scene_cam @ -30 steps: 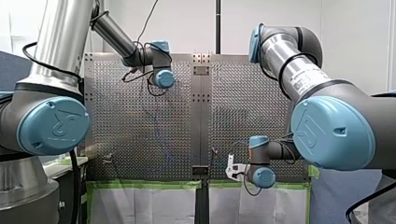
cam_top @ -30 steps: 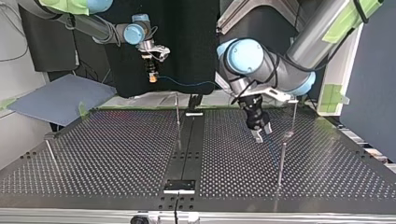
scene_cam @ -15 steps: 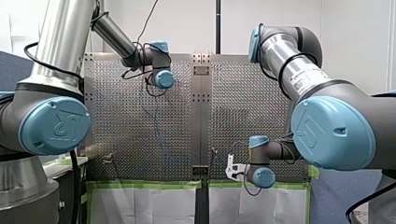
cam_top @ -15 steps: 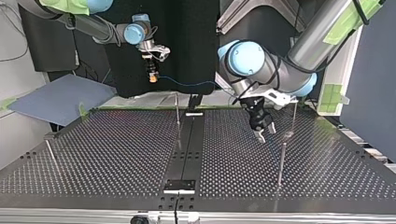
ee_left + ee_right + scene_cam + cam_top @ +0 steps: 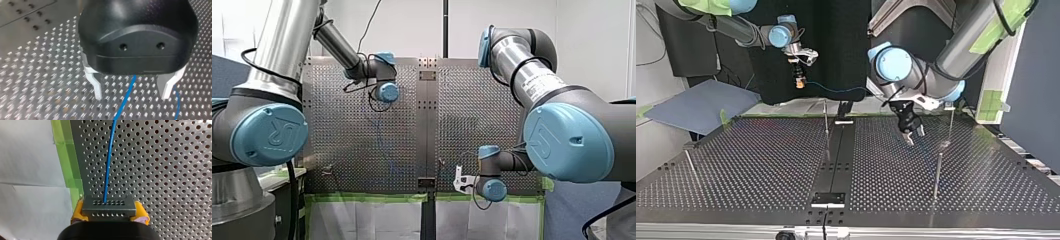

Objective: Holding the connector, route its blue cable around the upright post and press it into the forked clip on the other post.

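The left gripper [image 5: 131, 95] has a black body that hides where the blue cable [image 5: 124, 100] goes up, and the view's edge cuts the cable off. The connector [image 5: 109, 206] covers most of the yellow pads [image 5: 77, 212]. The post [image 5: 937, 172] tip is too small to make out

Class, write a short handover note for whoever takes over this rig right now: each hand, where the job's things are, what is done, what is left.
Right hand: shut on the connector, high over the table's back edge in the top view.
Left hand: open, low over the table, cable on the table between its fingers.
Cable: runs from the connector toward the left hand; no wrap round a post shows.
Posts: one mid-table, one beside the left hand; the clip is too small to tell.
Done: connector gripped.
Left: routing round the post, pressing into the clip.
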`<state>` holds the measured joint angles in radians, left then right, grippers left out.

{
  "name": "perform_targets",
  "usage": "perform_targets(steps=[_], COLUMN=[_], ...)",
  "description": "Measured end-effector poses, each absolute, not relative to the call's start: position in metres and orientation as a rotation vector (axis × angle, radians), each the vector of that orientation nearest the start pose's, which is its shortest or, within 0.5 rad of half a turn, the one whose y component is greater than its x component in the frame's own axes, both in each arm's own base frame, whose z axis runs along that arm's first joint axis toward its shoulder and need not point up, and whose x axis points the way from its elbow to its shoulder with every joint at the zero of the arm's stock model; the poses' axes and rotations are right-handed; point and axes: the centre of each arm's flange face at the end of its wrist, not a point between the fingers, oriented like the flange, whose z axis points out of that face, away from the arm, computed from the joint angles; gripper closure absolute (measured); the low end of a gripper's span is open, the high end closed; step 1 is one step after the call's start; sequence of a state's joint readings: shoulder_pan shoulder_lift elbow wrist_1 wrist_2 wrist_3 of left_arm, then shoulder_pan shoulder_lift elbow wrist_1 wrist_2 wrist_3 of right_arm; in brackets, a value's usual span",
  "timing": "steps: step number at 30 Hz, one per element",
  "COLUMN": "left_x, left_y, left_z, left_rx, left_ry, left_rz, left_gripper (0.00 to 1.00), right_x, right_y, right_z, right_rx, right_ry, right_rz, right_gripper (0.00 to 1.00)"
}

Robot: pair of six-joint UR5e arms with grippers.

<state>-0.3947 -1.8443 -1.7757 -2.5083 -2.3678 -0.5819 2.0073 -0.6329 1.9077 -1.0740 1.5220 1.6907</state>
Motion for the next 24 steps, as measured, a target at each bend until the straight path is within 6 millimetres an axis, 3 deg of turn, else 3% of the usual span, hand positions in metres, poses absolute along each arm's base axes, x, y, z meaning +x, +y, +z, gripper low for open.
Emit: perform_targets(steps=[6, 24], left_x=[0.483, 0.479], left_y=[-0.27, -0.277], left_z=[0.289, 0.282], left_rx=[0.363, 0.391], left_ry=[1.529, 1.553], left_rz=[1.017, 0.882], left_gripper=[0.0, 0.0], right_x=[0.351, 0.352], right_y=[-0.426, -0.425], right_z=[-0.079, -0.079], right_rx=[1.698, 1.701], right_ry=[-1.178, -1.176], right_rz=[1.498, 1.498], right_gripper=[1.0, 1.0])
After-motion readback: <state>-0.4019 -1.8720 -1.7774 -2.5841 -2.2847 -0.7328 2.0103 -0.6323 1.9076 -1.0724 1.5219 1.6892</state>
